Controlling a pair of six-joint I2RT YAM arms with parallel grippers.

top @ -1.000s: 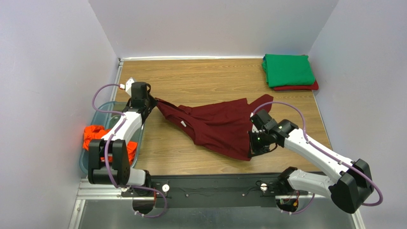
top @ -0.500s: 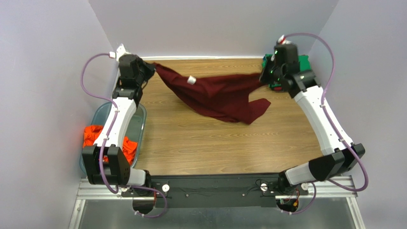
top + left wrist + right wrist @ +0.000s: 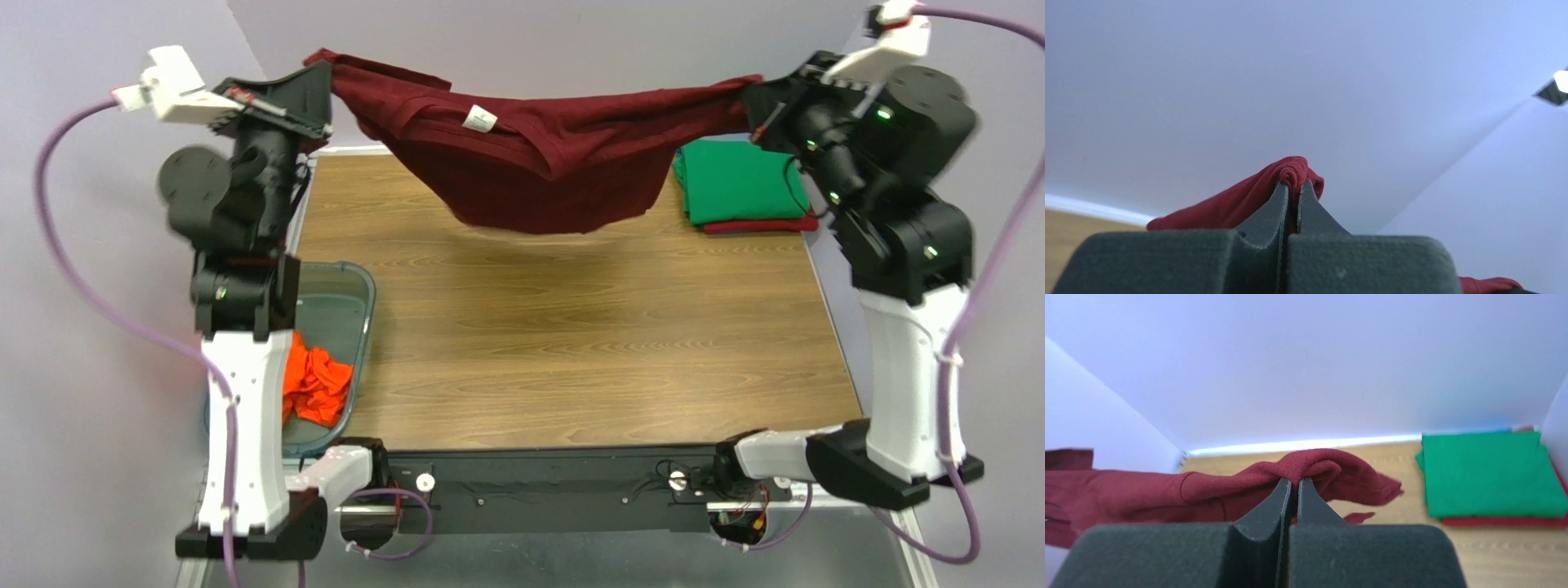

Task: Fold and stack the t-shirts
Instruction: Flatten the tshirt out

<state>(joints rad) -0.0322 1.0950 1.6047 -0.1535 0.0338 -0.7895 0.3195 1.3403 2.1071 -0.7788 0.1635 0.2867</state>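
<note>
1. Maroon t-shirt (image 3: 540, 159): it hangs in the air across the top of the overhead frame, strung between the two arms. Its middle sags above the far half of the bench (image 3: 589, 355) without touching it, and the white neck label (image 3: 478, 118) shows left of centre.
2. Upper left: the left gripper (image 3: 317, 101) is pressed together on a small bunch of the maroon cloth, which humps over its tips in the wrist view.
3. Lower left: an orange t-shirt (image 3: 317, 380) lies crumpled in a clear tub (image 3: 356, 288) beside the left arm, well apart from the hanging shirt.
4. Upper right: the right gripper (image 3: 758, 104) likewise pinches a bunched fold of maroon cloth, its tips nearly together.
5. Right of centre, far corner: a folded green t-shirt (image 3: 742, 181) sits on a folded red t-shirt (image 3: 767, 226), just beside the hanging cloth's right end.
6. Risks: both holds are on small bunches, so a sharp pull apart could slip one free and drop that side. The cloth looks twisted, and I cannot tell which parts are pinched, so it may land rumpled. A careless lowering could drag fabric across the stack.
7. Room: walls stand close behind and beside both grippers, the tub hems the left edge, and the stack takes the far right corner. The open wood lies centre and near.
</note>
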